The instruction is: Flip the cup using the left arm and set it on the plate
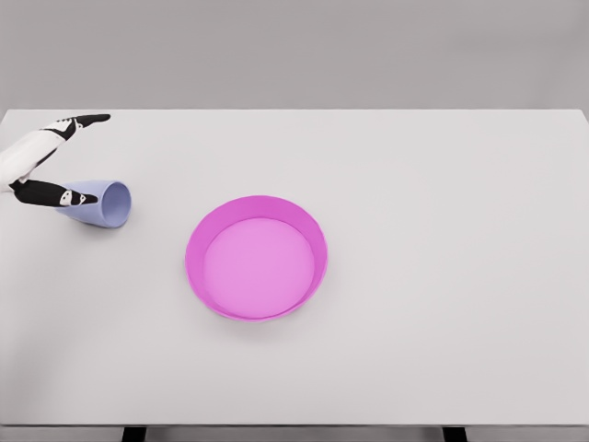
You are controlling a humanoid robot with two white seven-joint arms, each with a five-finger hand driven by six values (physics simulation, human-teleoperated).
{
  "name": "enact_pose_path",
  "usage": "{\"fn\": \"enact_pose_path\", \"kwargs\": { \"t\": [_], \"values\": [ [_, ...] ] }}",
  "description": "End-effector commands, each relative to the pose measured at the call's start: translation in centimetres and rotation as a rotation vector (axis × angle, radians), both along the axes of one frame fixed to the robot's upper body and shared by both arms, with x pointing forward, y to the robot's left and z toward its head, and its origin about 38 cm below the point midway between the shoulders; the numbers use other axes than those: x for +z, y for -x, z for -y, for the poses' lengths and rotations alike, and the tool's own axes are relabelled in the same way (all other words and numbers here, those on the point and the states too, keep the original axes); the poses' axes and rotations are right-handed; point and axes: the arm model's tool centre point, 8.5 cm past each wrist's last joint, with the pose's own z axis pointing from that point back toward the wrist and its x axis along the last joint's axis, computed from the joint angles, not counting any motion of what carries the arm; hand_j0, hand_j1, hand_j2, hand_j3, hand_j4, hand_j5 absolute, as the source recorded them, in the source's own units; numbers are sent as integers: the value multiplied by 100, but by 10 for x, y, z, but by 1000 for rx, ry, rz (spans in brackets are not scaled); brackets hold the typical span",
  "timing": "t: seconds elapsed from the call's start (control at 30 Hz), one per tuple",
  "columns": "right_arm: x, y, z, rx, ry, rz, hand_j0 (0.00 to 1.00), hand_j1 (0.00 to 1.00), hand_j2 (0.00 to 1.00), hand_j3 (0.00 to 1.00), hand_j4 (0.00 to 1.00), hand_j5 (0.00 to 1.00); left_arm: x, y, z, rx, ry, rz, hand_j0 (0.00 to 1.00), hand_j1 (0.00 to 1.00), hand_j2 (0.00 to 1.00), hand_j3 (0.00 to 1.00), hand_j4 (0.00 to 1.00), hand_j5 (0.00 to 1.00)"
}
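Observation:
A pale blue cup (106,206) lies on its side near the table's left edge, its mouth facing right toward the plate. My left hand (94,157) comes in from the left edge with its fingers spread wide. One dark-tipped finger (57,195) lies across the top of the cup's closed end, and another finger (85,120) points right well behind the cup, apart from it. The hand is open and does not enclose the cup. A magenta plate with a raised rim (318,243) sits at the table's middle, a short way right of the cup, with nothing in it. The right arm does not show.
The white table (442,230) spans the view; its front edge runs along the bottom and its back edge meets a grey wall. Only the cup and the plate stand on it.

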Motion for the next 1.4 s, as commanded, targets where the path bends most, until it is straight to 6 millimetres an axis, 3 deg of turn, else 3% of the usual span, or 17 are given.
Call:
{"fn": "enact_pose_path", "kwargs": {
  "t": [0.0,0.43,0.57,0.7,0.8,1.03,1.23,1.37],
  "values": [
    [0,-1,0,-3,-2,6,100,100,100,100,100,100,1,0,-1,3,5,0,100,100,100,100,100,100],
    [0,2,0,-5,0,-7,100,100,100,100,100,100,-10,4,-2,-46,-97,-88,100,100,100,100,100,100],
    [0,2,0,-5,0,-7,100,100,100,100,100,100,-14,5,-21,-9,-125,-126,100,100,100,100,100,100],
    [0,1,0,-4,0,-5,100,100,100,100,100,100,-16,5,-23,-5,-125,-132,100,100,100,100,100,100],
    [0,1,0,-4,-2,-5,100,100,100,100,100,100,-29,7,-35,30,-120,-173,100,100,100,100,100,100],
    [0,2,0,-4,-2,-7,100,100,100,100,100,100,-36,9,-49,65,-130,-205,100,100,100,100,100,100],
    [0,2,0,-4,-2,-7,100,100,100,100,100,100,-43,9,-37,20,-142,-242,100,100,100,100,100,100],
    [0,2,0,-4,-2,-7,100,100,100,100,100,100,-51,4,-19,-16,-111,-247,100,100,100,100,100,100]
  ]
}}
